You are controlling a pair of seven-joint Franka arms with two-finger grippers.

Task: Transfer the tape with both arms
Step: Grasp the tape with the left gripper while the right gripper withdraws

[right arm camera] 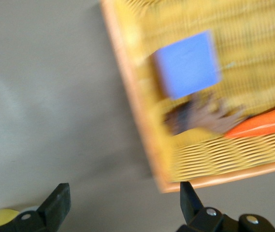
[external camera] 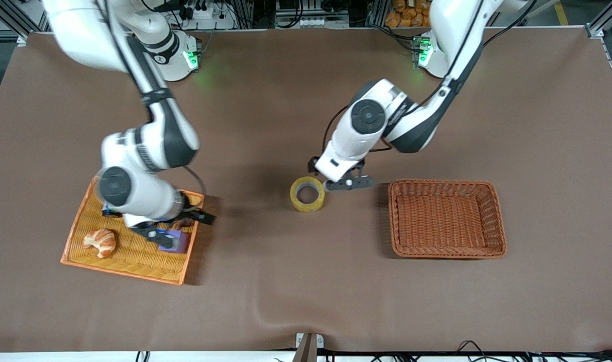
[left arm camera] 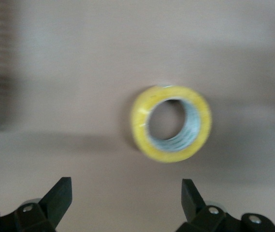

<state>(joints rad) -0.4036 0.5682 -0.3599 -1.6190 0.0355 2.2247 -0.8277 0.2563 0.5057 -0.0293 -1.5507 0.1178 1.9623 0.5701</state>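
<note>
The tape, a yellowish roll with a pale core, lies flat on the brown table near the middle. It also shows in the left wrist view, ahead of the fingers. My left gripper is open and empty, well above the table between the tape and the brown basket. My right gripper is open and empty. It hangs over the corner of the yellow tray by the purple cube.
A brown wicker basket stands toward the left arm's end, beside the tape. The yellow tray toward the right arm's end holds a croissant, the cube, a brown item and an orange item.
</note>
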